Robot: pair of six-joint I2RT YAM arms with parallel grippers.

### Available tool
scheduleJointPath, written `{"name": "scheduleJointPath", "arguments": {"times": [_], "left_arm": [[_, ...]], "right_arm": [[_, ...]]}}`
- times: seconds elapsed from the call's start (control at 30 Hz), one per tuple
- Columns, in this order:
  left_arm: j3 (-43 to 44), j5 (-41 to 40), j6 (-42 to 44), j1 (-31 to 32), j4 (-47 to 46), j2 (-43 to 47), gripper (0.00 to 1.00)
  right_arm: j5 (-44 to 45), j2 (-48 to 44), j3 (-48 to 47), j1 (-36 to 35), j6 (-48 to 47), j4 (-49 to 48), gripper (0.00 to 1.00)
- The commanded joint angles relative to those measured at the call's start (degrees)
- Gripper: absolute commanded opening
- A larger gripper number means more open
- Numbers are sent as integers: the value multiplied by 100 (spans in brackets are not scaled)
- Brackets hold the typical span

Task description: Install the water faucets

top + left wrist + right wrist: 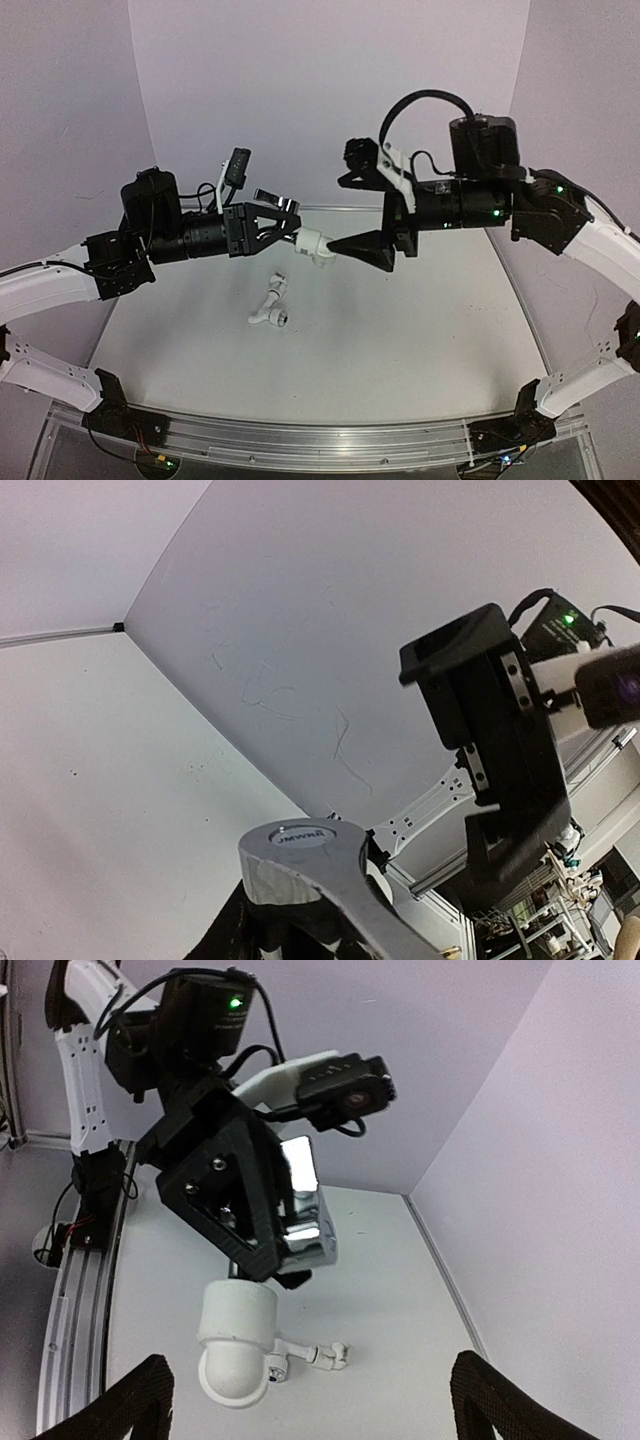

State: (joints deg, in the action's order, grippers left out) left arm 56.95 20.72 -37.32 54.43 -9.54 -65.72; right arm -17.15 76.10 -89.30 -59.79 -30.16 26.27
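Note:
The water faucet, a small chrome tap with a lever handle, is held in mid-air by my left gripper, which is shut on it. A short white elbow fitting sits on the tap's end and points toward the right arm. In the right wrist view the chrome body is to the right of the left gripper's black fingers and the elbow hangs below them. My right gripper is open wide, its fingers well apart on either side of the elbow. The lever handle fills the bottom of the left wrist view.
A longer white bent pipe piece with a metal-ringed end lies on the white table below the two grippers. White walls stand at the back and sides. An aluminium rail runs along the near edge.

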Motion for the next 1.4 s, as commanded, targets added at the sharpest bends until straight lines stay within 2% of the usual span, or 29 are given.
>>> {"name": "scheduleJointPath", "arguments": {"times": [0.0, 0.13, 0.33, 0.5, 0.57, 0.7, 0.77, 0.83, 0.97, 1.2, 1.37], "left_arm": [[343, -103, 58, -12, -313, -32, 0], [314, -107, 4, -12, -381, -78, 0], [226, -86, -40, -12, -545, -87, 0], [194, -86, -27, -10, -577, -80, 0], [198, -96, -22, -4, -561, -85, 0], [186, -180, 0, -5, -503, -91, 0], [193, -184, 7, -4, -475, -102, 8], [214, -152, -7, -4, -454, -119, 18], [281, 3, -88, -3, -407, -158, 49], [155, -82, -304, -12, -453, 60, 73], [41, -116, -350, -12, -392, 215, 99]], "right_arm": [[345, 474, -444, -304, -392, 914, 96], [574, 739, -580, -454, -308, 978, 94], [1130, 1060, -667, -481, -110, 807, 79], [1344, 1170, -709, -482, -46, 653, 54], [1372, 1183, -732, -481, -42, 620, 39], [1342, 1126, -728, -489, -51, 599, 17], [1327, 1087, -691, -484, -50, 588, 7], [1352, 1053, -650, -487, -59, 567, 0], [1426, 1000, -614, -483, -75, 492, 0], [1441, 852, -457, -486, -31, 424, 0], [1391, 661, -180, -353, 212, 385, 0]]}}
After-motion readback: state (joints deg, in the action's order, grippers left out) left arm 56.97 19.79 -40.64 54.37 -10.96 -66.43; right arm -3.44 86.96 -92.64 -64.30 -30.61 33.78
